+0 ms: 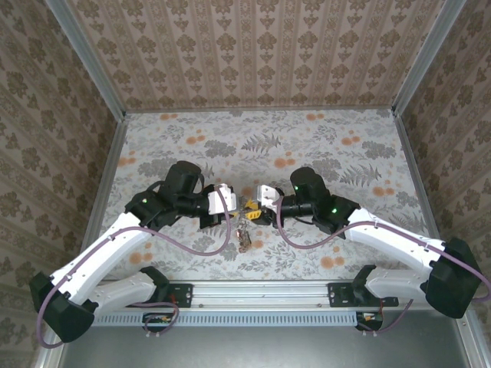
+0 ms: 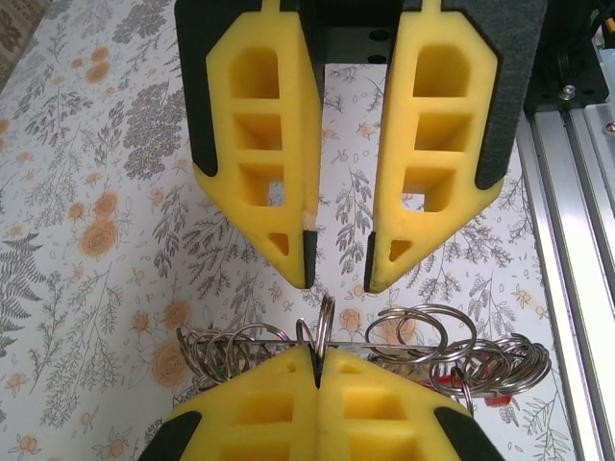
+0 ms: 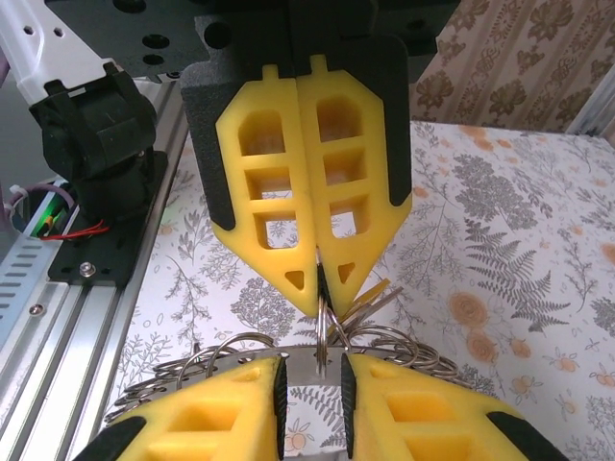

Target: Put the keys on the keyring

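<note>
Both grippers meet tip to tip above the table's middle. My left gripper (image 1: 239, 207) (image 2: 317, 353) (image 3: 320, 288) is shut on a small upright split ring (image 2: 327, 322) that belongs to one of the keys. The thin keyring (image 2: 357, 345) (image 3: 300, 366) runs crosswise through that ring and carries several more split rings. Facing it, my right gripper (image 1: 257, 207) (image 2: 336, 274) (image 3: 312, 370) is open, its pads either side of the keyring and the pinched ring's edge, gripping nothing. A yellow-tagged key (image 3: 370, 296) pokes out behind the left fingers. Other keys (image 1: 245, 239) hang below, one red-tagged (image 2: 495, 399).
The floral tablecloth (image 1: 322, 146) stretches behind and beside the arms, bounded by patterned walls. An aluminium rail (image 1: 261, 293) with the arm bases runs along the near edge. Purple cables (image 1: 199, 247) loop off both arms close to the hanging keys.
</note>
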{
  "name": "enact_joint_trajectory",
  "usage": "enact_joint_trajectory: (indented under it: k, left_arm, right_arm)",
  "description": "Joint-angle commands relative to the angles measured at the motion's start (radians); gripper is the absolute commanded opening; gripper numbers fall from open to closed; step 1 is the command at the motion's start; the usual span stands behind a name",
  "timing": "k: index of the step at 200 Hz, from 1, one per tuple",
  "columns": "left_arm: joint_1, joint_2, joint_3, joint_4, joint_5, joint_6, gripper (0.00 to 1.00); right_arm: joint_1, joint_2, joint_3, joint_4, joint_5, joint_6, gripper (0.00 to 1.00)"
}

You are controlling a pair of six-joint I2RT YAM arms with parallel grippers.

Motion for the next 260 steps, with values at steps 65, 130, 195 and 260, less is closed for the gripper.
enact_joint_trajectory:
  k: [65, 130, 195, 260]
  left_arm:
    - [-0.005, 0.012, 0.043, 0.038, 0.021, -0.02, 0.0]
    - [-0.004, -0.007, 0.023, 0.08, 0.005, -0.056, 0.0]
    - [-0.002, -0.03, -0.005, 0.12, -0.033, -0.09, 0.0]
    - [-0.002, -0.032, -0.006, 0.123, -0.047, -0.096, 0.0]
  right_arm:
    - [0.015, 0.041, 0.055, -0.028, -0.019, 0.007, 0.19]
    - [0.014, 0.048, 0.038, -0.014, 0.043, 0.053, 0.05]
    - [0.014, 0.066, 0.008, 0.054, 0.066, 0.16, 0.1]
    - [0.012, 0.046, -0.027, 0.111, 0.106, 0.198, 0.2]
